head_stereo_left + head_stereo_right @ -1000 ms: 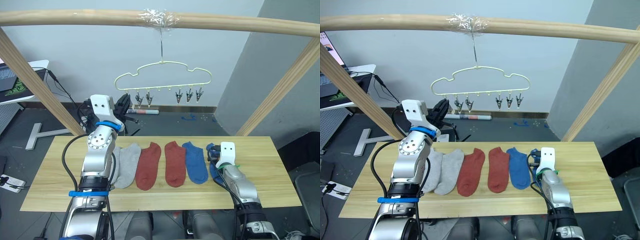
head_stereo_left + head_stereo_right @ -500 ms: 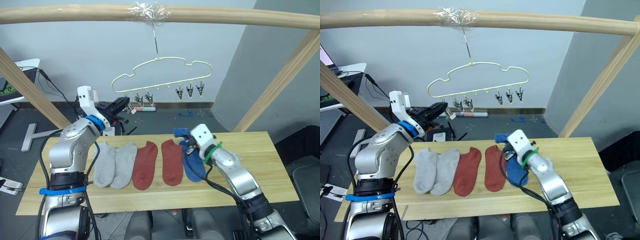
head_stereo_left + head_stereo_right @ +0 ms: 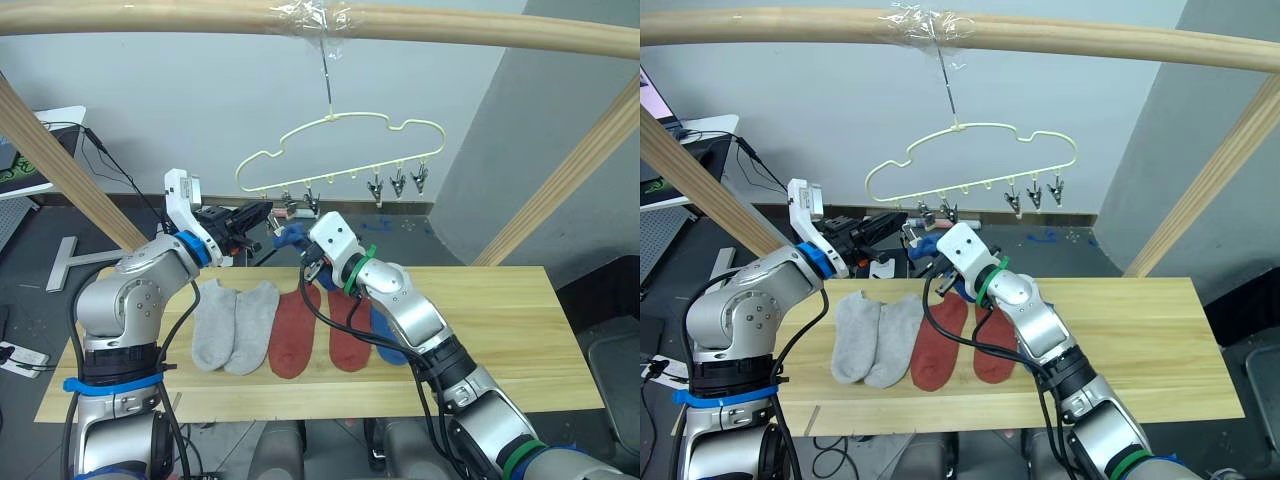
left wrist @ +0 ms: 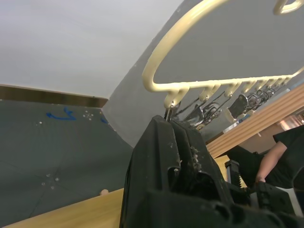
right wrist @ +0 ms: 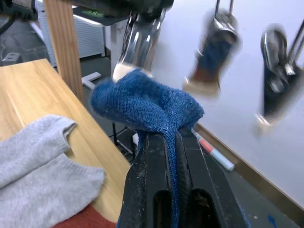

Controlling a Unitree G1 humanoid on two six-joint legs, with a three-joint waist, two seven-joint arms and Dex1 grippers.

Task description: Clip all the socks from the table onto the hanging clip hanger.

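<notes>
My right gripper (image 5: 168,137) is shut on a blue sock (image 3: 290,237), held up in the air just under the left group of clips on the pale yellow clip hanger (image 3: 340,125). The sock's cuff bunches above the fingers (image 5: 142,102). My left gripper (image 3: 264,211) is raised beside it, shut on the leftmost clip (image 4: 169,110). On the table (image 3: 500,330) lie two grey socks (image 3: 235,322), two rust red socks (image 3: 295,335) and another blue sock (image 3: 388,345), partly hidden under my right forearm.
The hanger hangs by its hook from a round wooden pole (image 3: 450,30) with slanted side poles (image 3: 560,190). Three more clips (image 3: 398,182) hang at the hanger's right. A marker lies on the floor behind the table.
My right gripper has lifted the blue sock off the table and carried it left and up to the left clips. The left gripper stays at those clips. The camera has shifted.
</notes>
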